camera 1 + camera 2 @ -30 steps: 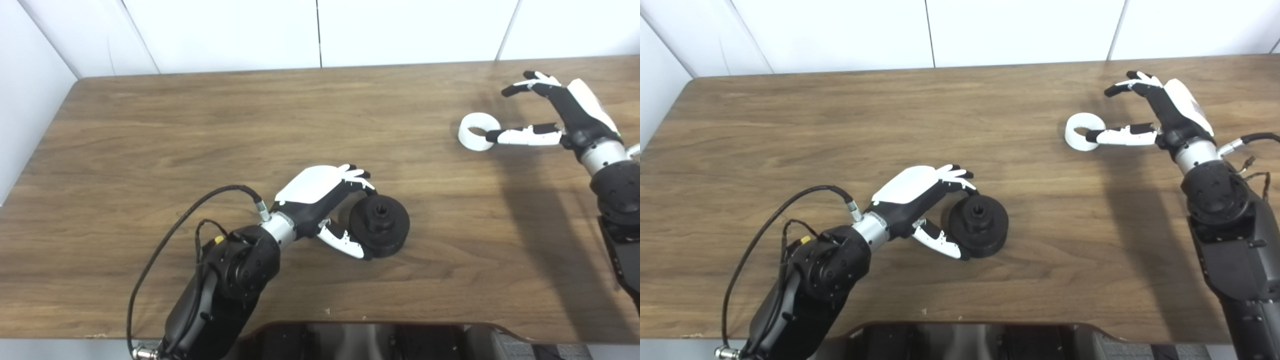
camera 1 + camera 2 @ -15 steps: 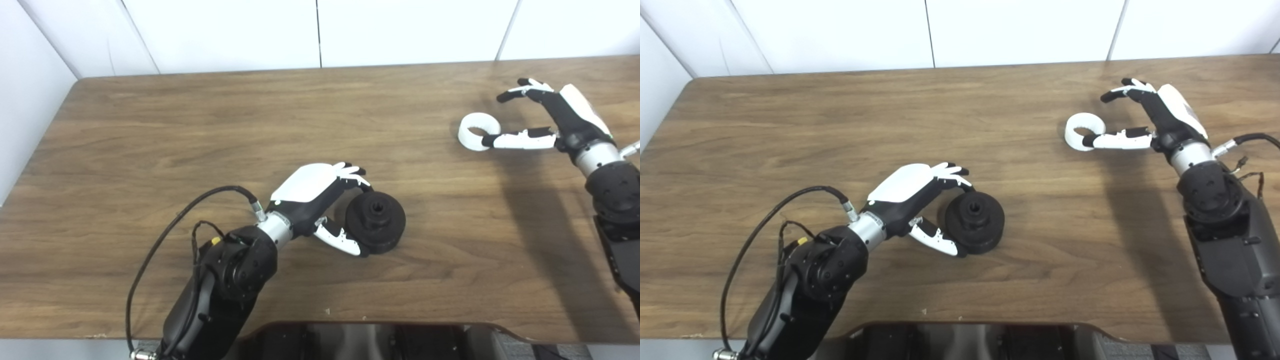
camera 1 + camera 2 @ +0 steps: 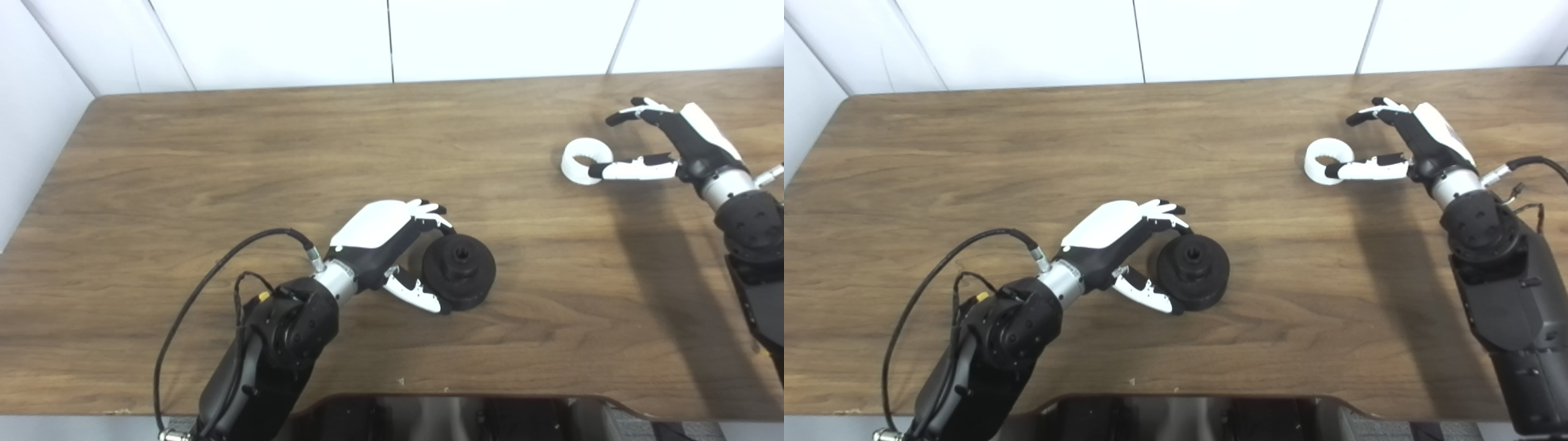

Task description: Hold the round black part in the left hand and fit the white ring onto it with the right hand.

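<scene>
The round black part (image 3: 459, 271) lies on the wooden table (image 3: 275, 153) near the front middle, hub hole facing up. My left hand (image 3: 386, 236) is closed on its left side, fingers over the far edge and thumb against the near edge. The white ring (image 3: 569, 166) lies flat at the right of the table. My right hand (image 3: 689, 138) is open just right of it. Its thumb tip hovers above the ring's near right edge and its fingers curl above the table behind the ring, apart from it.
A black cable (image 3: 202, 294) loops from my left wrist over the table's front left. The table's front edge has a cut-out (image 3: 459, 404) at the bottom middle. White wall panels (image 3: 392, 37) stand behind the table.
My right hand has shifted a little left and down, and its thumb tip is still above the ring. My left hand and the black part have slid slightly left together.
</scene>
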Robot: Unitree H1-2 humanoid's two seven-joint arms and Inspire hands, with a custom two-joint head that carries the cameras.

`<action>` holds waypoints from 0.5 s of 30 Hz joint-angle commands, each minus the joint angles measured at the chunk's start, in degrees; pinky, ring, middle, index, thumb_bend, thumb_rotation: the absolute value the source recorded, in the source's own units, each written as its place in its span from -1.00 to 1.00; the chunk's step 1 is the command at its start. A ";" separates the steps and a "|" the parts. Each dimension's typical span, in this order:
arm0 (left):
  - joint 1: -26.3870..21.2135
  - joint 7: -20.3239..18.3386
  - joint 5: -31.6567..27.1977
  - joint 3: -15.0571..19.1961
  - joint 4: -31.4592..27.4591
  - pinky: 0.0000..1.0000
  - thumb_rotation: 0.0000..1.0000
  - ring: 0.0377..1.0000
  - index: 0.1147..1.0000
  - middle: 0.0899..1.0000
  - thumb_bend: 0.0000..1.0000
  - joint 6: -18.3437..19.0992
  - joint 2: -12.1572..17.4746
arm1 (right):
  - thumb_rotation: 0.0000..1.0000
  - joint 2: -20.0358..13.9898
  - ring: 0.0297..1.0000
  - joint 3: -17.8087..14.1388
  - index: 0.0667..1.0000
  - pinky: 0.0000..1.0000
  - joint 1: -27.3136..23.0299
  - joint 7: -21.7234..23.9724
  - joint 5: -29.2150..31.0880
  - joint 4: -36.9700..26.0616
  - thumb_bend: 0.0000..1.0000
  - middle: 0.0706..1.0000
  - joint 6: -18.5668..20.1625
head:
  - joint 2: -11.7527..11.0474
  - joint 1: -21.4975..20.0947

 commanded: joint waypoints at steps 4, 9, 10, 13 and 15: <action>-0.40 0.11 0.92 0.73 -1.88 0.62 -0.43 0.96 0.37 0.87 0.70 0.97 0.34 | -0.25 -1.32 1.00 -0.07 0.45 0.92 -3.18 -0.69 -0.15 0.04 0.81 0.89 -2.36 | 0.12 0.18; -0.26 -0.09 1.02 0.74 -2.28 0.61 -0.42 0.96 0.37 0.86 0.69 1.07 0.45 | -0.26 -1.13 1.00 0.53 0.45 0.88 -3.43 -0.84 -0.95 0.51 0.80 0.88 -1.90 | 0.31 0.76; -0.20 -0.16 1.05 0.77 -2.42 0.61 -0.42 0.96 0.37 0.86 0.69 1.09 0.46 | -0.26 -1.10 1.00 0.69 0.45 0.88 -3.52 -0.92 -1.08 0.70 0.81 0.88 -1.94 | 0.31 0.76; -0.09 -0.29 1.41 0.79 -2.78 0.60 -0.41 0.95 0.37 0.86 0.70 0.99 0.66 | -0.27 -0.90 1.00 1.10 0.45 0.88 -3.86 -1.27 -1.22 1.48 0.81 0.87 -2.37 | 0.29 1.03; -0.10 -0.66 1.64 0.86 -3.05 0.59 -0.40 0.94 0.37 0.85 0.70 1.26 0.71 | -0.25 -0.83 1.00 1.32 0.45 0.88 -4.04 -1.28 -1.23 1.84 0.81 0.87 -2.42 | 0.28 1.09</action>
